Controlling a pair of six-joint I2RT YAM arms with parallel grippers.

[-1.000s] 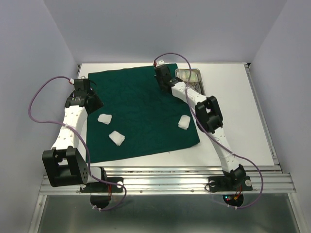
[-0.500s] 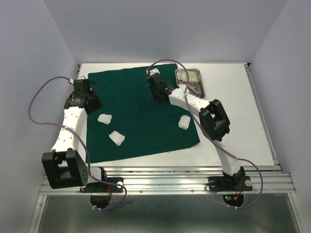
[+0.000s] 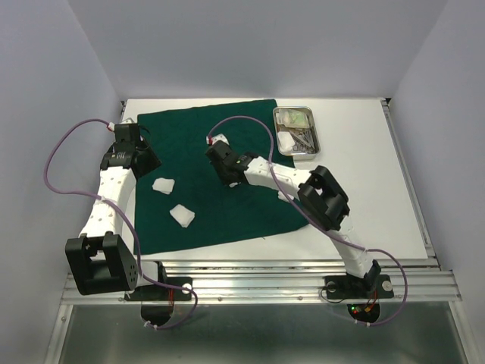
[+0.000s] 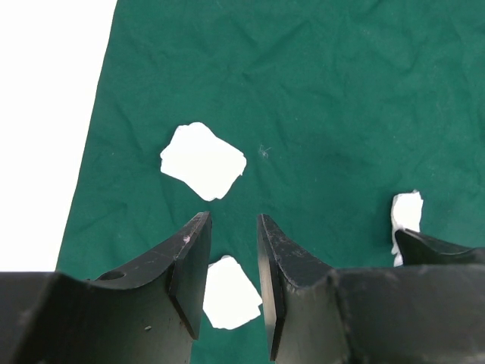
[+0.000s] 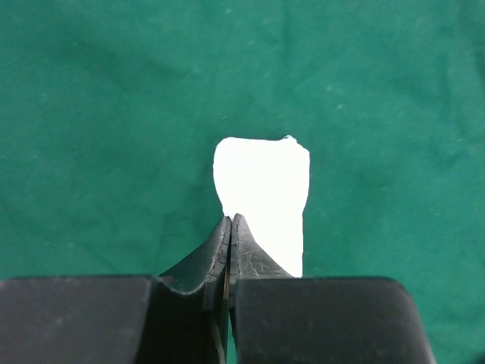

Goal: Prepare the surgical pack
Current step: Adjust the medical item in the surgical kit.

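Note:
The dark green drape lies spread on the white table. Two white gauze pads rest on its left half, and a third shows beside the right arm. The steel tray at the back right holds metal instruments and a white pad. My right gripper hovers over the middle of the drape, shut on a gauze pad held in its tips. My left gripper stands open above the drape's left side, over two pads.
Bare white table runs right of the drape, and a narrow strip lies along its left edge. Grey walls close in the back and sides. A metal rail borders the near edge by the arm bases.
My right arm has swung from the tray leftward and nearer, over the middle of the drape, with its jaws shut throughout. The left arm has not moved.

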